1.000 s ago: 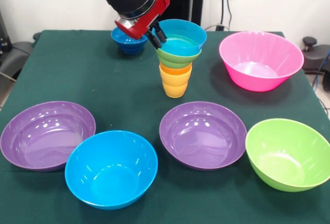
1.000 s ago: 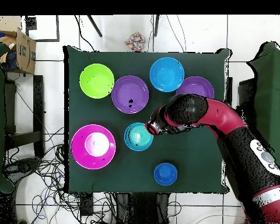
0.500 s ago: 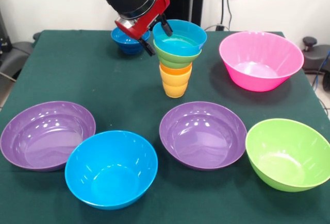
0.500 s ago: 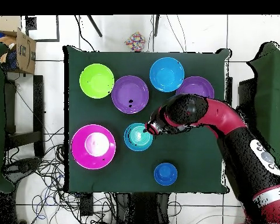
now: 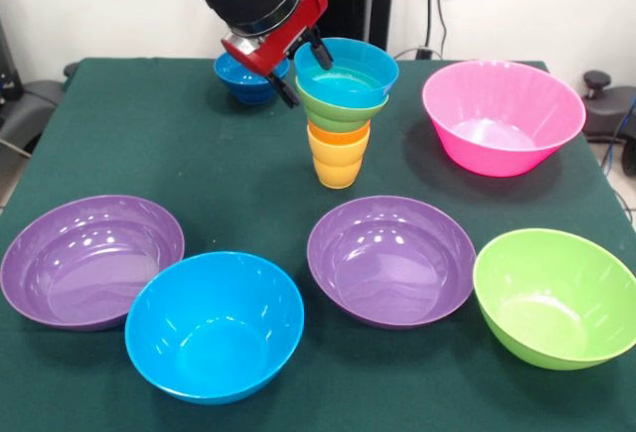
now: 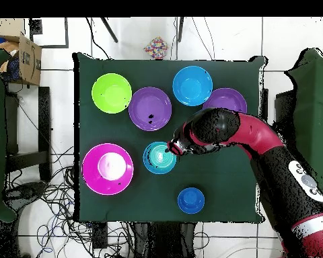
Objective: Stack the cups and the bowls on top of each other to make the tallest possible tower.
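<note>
My pincer (image 5: 300, 67) is open, with one finger on each side of the rim of the light blue bowl (image 5: 346, 71), and it grips nothing. That bowl sits on top of the tower (image 5: 341, 114), which stands near the middle of the table (image 5: 149, 144). Under it is the small green bowl (image 5: 343, 114), then the orange cup (image 5: 338, 135), then the yellow cup (image 5: 337, 166) at the bottom. The tower stands straight up, and my pincer is right at its top edge, on the side toward the dark blue bowl (image 5: 244, 78). That small bowl is a loose one, just behind my pincer in the front view. I think it should go on next, so I must lift off the rim and swing over to it. The big bowls, like the pink bowl (image 5: 503, 114) and the purple bowl (image 5: 391, 258), lie loose too. I must not bump the tower, because it looks tippy.
</note>
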You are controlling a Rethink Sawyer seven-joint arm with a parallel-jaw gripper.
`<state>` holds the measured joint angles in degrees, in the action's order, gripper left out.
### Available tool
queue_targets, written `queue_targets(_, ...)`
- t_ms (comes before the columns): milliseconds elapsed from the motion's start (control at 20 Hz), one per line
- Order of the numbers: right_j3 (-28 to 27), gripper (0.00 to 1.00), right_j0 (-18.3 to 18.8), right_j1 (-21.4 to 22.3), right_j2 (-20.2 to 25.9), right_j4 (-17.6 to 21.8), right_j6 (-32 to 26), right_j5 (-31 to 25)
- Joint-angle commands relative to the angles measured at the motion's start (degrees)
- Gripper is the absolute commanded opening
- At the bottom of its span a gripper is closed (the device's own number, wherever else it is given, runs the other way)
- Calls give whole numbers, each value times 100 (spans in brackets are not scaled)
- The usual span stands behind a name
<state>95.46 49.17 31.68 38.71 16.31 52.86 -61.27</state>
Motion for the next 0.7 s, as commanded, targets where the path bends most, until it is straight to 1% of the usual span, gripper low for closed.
queue_targets(50,-18,100,-76,96,36,-42,406,448)
queue_targets(350,-104,100,-122,279,156,-178,450,434)
queue_targets(700,-324,100,-242,455,137,-277,564,313)
